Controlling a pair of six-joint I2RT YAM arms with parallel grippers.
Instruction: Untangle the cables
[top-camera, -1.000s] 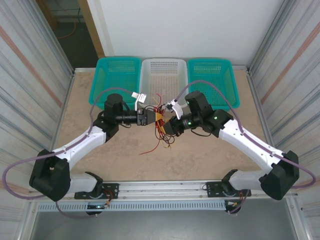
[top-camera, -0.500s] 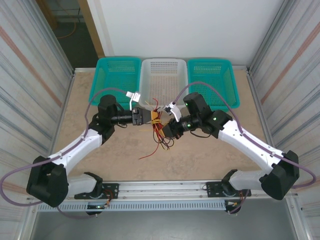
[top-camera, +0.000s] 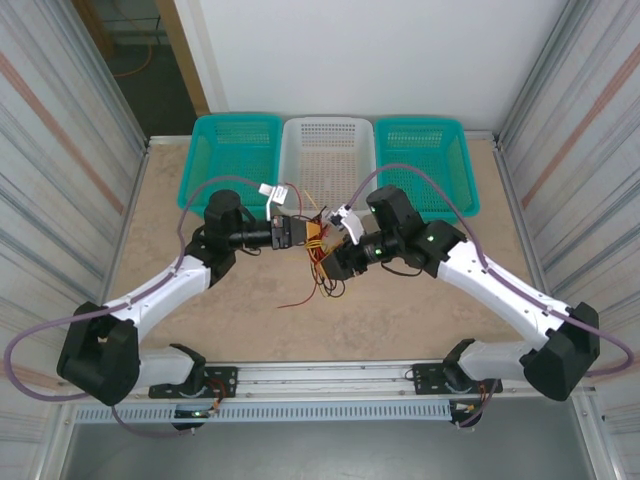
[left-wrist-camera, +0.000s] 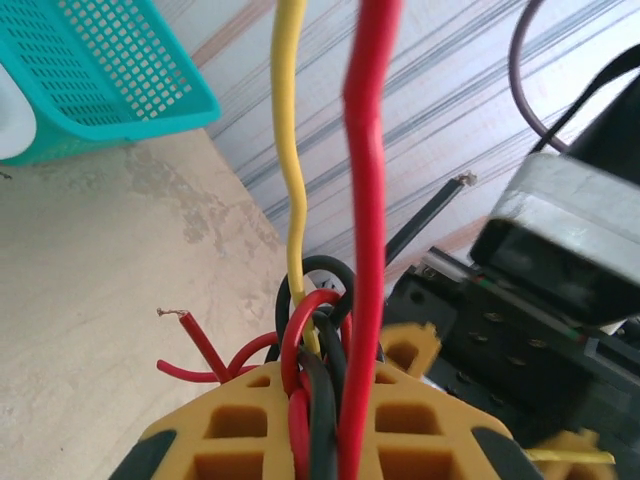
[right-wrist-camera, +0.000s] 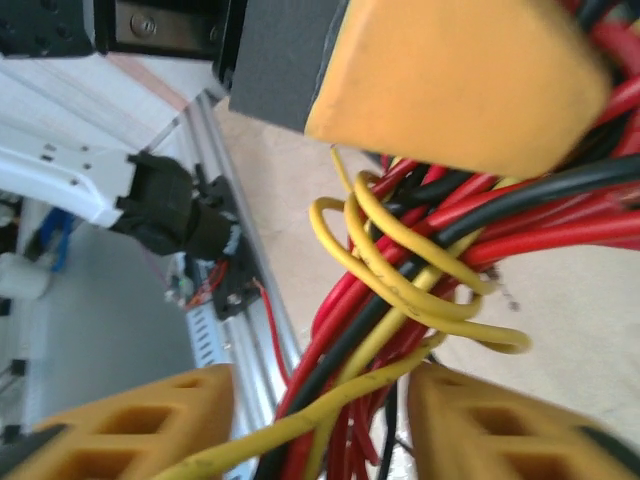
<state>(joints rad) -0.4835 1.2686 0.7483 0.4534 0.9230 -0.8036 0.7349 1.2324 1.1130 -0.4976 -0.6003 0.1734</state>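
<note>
The cables (top-camera: 322, 250), a tangle of red, yellow and black strands, are found at the middle of the table (top-camera: 180, 200), nearer than the white basket (top-camera: 328, 150), between the two pincers. The left pincer (left-wrist-camera: 322, 410) is seen closed on several strands. The right pincer (right-wrist-camera: 320, 400) is held parted, with strands running through its gap, apparently unclamped.

Left gripper (top-camera: 308, 232) now tight on the cables (left-wrist-camera: 368, 200); right gripper (top-camera: 335, 245), shut before, now jaws apart.

White arms (top-camera: 160, 290), black joints (top-camera: 100, 360); lilac hoses (top-camera: 405, 164); orange fingers (right-wrist-camera: 130, 420).
</note>
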